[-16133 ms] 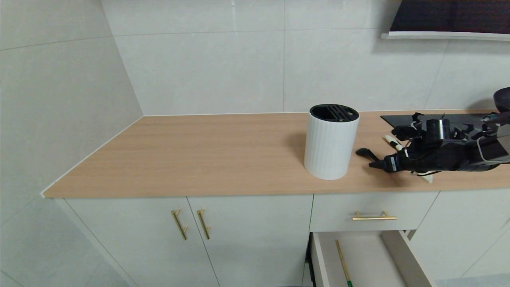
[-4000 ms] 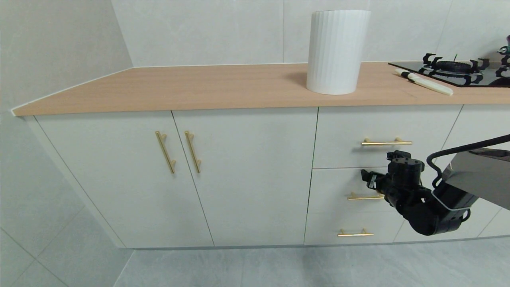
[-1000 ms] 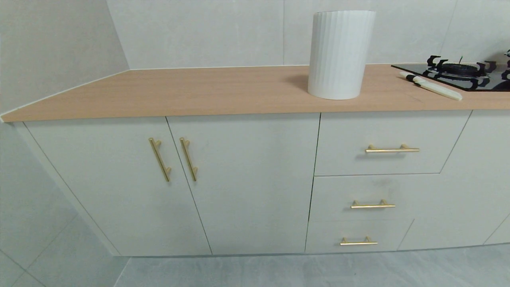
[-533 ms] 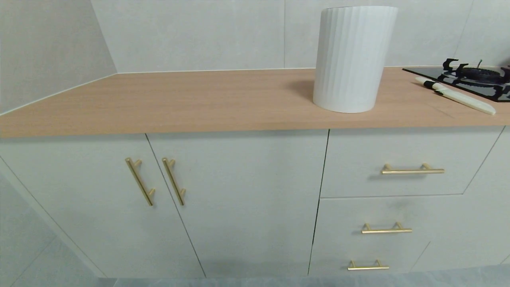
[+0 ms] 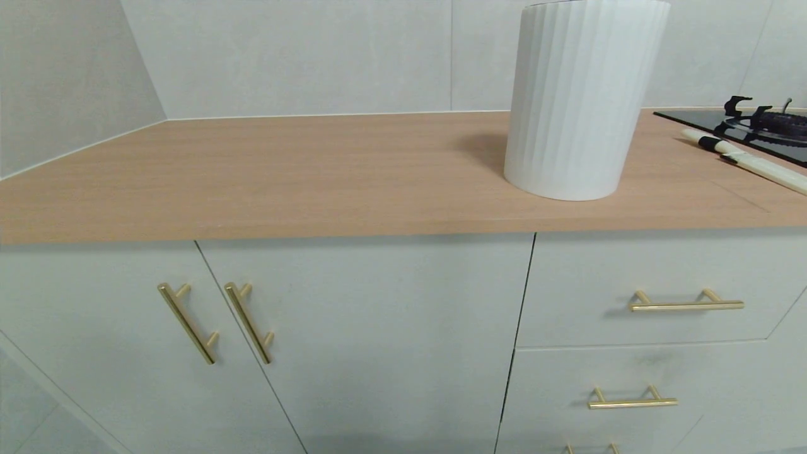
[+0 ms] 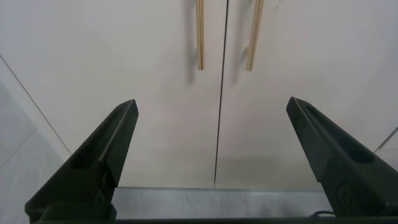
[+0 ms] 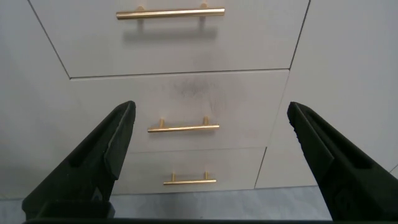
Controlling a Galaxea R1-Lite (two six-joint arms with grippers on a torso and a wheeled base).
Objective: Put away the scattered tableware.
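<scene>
Item one, the knife [image 5: 750, 165]: we are recording a cream-coloured piece with a black band, lying flat on the wooden countertop [image 5: 284, 176] towards its right end, just beside the front edge of the black hob [image 5: 706, 120]; we cannot tell whether the two are touching. Item two, the white ribbed holder [image 5: 583, 101]: it is standing upright on the same countertop, to the left of the knife and apart from it, its top running past the upper edge of the head view. A black burner grate [image 5: 760, 113] is sitting on the hob behind the knife. Below the countertop, on the right, we are noting a stack of shut drawer fronts [image 5: 637, 284], each carrying a horizontal brass bar handle [image 5: 686, 305]; on the left, a pair of shut cabinet doors [image 5: 378, 340] with two long brass handles side by side at their meeting edge. The right gripper [image 7: 211, 107] is hanging in front of the drawer fronts, its fingers [image 7: 106, 149] spread wide and holding nothing. The left gripper [image 6: 211, 106] is hanging in front of the cabinet doors, its fingers [image 6: 102, 152] likewise spread wide and empty, the door seam running between them. A pale tiled wall [image 5: 302, 57] is backing the countertop.
</scene>
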